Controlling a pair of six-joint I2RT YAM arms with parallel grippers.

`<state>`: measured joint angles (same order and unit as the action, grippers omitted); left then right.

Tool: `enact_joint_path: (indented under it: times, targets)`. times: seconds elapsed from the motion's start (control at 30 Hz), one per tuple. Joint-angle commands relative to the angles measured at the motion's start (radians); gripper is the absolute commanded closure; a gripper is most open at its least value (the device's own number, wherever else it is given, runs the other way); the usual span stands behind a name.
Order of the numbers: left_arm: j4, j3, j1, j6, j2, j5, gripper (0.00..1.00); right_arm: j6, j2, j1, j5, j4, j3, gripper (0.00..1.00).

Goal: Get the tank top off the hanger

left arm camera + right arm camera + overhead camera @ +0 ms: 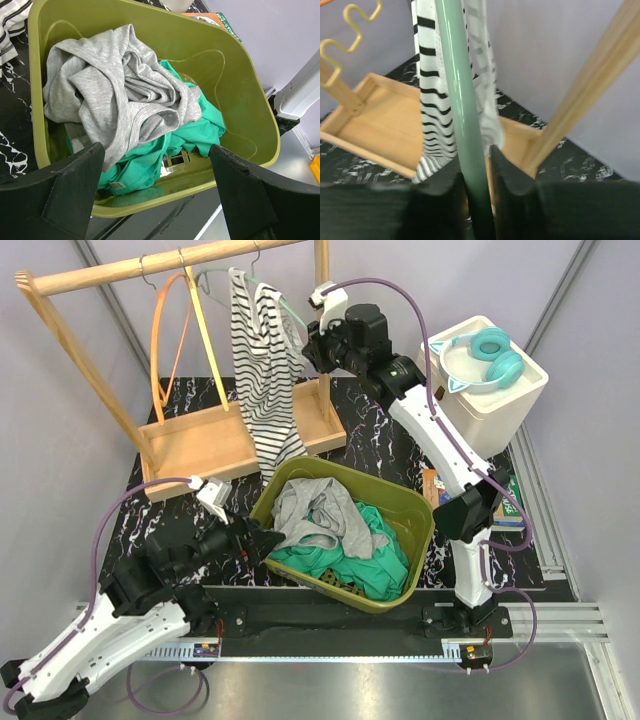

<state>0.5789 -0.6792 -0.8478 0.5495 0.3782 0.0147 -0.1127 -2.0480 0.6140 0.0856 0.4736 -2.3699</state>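
At 7 o'clock on the table [390,445], nearest the bases, the left gripper [252,540] hovers at the bin's [422,512] near-left rim. Its jaws stand wide with nothing between them, and its wrist view looks down into the bin. The bin sits at about 6 o'clock and holds a grey shirt [315,508] piled on green cloth [378,552].

Farther back, from 10 to 12 o'clock, stands the wooden rack [200,440]. A bare orange hanger [165,330] hangs from its rail at 11 o'clock. Just to the right of it hangs the striped top [262,370], draped on its hanger [455,90], with its hem falling close to the bin's far rim.

At 12 o'clock the right gripper [477,185] is up at the rail. Its wrist view shows the fingers pressed against both sides of the hanger's green bar, so it has the hanger pinched and not the cloth. At 2 o'clock a white box [490,410] carries teal headphones [490,355].

The step in hand looks like repositioning: the right arm moves the hanger so the top can come off it. None of the top is free yet. The next move probably falls to the right arm. The left arm later needs to rise from 7 toward 11 o'clock, grip a strap or the hem, and draw the fabric off the hanger's shoulder. The right grip has to hold firm so the hanger does not swing.
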Motion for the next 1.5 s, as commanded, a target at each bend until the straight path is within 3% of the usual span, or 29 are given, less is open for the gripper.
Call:
enact_joint_path:
  times: [0.0, 0.13, 0.57, 0.8, 0.97, 1.07, 1.2, 1.47]
  targets:
    - [0.005, -0.045, -0.002, -0.033, -0.021, -0.002, 0.11, 0.044, -0.009, 0.007, 0.082, 0.002, -0.074, 0.86]
    - [0.016, -0.057, -0.002, -0.036, -0.032, 0.004, 0.11, 0.065, -0.003, 0.004, 0.101, -0.001, -0.075, 1.00]
    - [0.021, -0.072, -0.004, 0.010, -0.029, -0.009, 0.11, 0.134, 0.181, 0.006, -0.070, -0.016, 0.011, 1.00]
    - [-0.001, -0.074, -0.002, 0.052, -0.002, -0.034, 0.11, 0.133, 0.354, 0.006, -0.081, -0.147, 0.236, 1.00]
    - [-0.031, -0.074, -0.002, 0.090, 0.014, -0.073, 0.11, 0.134, 0.411, 0.006, -0.109, -0.162, 0.291, 1.00]
    - [-0.047, -0.072, -0.004, 0.110, 0.014, -0.090, 0.11, 0.154, 0.497, 0.006, -0.112, -0.180, 0.398, 1.00]
    - [-0.063, -0.091, -0.002, 0.113, 0.030, -0.093, 0.11, 0.197, 0.693, 0.006, -0.101, -0.214, 0.673, 1.00]
    - [-0.201, -0.183, -0.002, 0.119, 0.191, -0.180, 0.12, 0.320, 1.090, 0.006, -0.041, -0.270, 1.118, 1.00]
